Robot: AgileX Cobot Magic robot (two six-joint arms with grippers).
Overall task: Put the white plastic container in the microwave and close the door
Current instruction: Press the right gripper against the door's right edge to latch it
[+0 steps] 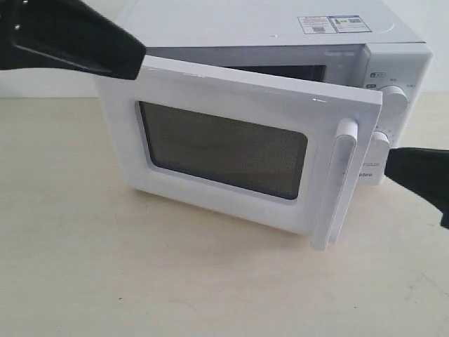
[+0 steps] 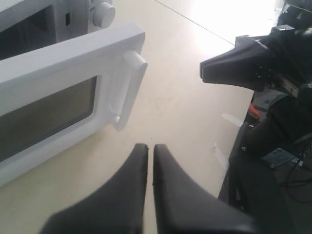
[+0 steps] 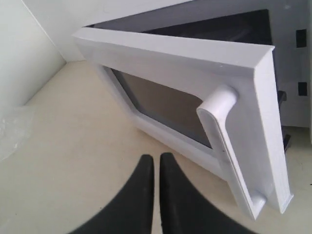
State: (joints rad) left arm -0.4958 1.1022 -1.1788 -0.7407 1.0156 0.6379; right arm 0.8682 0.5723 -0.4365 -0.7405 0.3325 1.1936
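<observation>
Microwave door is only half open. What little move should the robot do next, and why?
Probably nudge the door shut with the right gripper: the door stands ajar, that closed gripper sits near its handle, and no container is in sight outside. Whether it's inside is hidden.

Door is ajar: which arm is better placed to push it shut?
Right, probably. The right gripper, shut, faces the door close by the handle at the free edge; the left gripper sits near the hinge side.

The pale table [image 1: 140, 281] carries the white microwave [image 1: 245, 21] and crumpled clear plastic [image 3: 12, 131].
</observation>
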